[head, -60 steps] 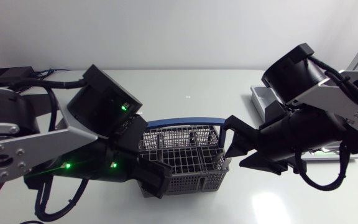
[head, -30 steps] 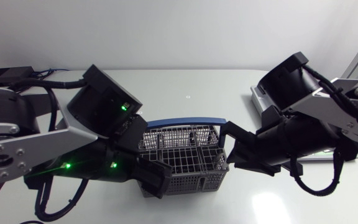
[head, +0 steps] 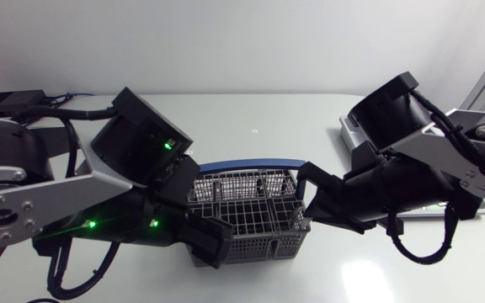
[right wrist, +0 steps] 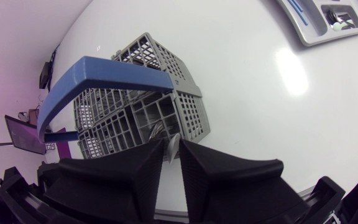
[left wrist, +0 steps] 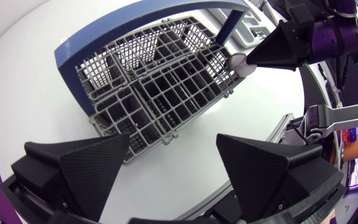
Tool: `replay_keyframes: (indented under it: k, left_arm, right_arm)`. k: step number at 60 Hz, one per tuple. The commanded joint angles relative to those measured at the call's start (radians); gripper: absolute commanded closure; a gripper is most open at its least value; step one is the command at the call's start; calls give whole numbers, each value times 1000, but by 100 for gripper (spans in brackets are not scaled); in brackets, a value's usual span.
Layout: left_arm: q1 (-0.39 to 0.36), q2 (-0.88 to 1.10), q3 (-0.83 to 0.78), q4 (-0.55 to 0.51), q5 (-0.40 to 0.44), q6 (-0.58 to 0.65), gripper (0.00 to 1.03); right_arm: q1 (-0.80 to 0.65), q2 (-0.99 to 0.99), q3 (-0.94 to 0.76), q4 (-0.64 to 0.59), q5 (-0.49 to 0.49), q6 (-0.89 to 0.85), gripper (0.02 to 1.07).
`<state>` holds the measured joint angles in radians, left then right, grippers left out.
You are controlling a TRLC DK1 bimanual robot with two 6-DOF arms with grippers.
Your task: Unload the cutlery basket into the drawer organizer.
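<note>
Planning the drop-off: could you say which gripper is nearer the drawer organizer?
Right. Right gripper: at the basket end facing the drawer organizer. Left gripper: across the basket.

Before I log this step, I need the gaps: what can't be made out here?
Drawer organizer: cut by the right wrist view's edge; behind the right arm in head view.
Cutlery piece in the right gripper: only a shiny end shows; kind unclear.
Basket contents: partly hidden by mesh walls.
</note>
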<state>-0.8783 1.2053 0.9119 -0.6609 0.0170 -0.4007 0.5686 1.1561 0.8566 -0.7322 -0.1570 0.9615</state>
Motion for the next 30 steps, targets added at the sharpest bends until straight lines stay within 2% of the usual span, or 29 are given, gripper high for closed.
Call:
replay_keyframes:
  k: [1,10,13,23,30]
  left_arm:
    - [-7,17,-15,4,-2,-18,6]
    - [-7,17,-15,4,-2,-18,6]
    - [-8,17,-16,4,-3,-18,6]
    - [-8,17,-18,4,-2,-20,6]
    - [-10,17,-18,4,-2,-20,6]
  right_arm:
    - [8,2,-24,5,2,25,83]
    - [11,4,-25,8,2,26,83]
    - [14,4,-27,10,2,25,87]
    - [19,10,-28,11,2,26,89]
    - [17,8,-30,14,8,31,96]
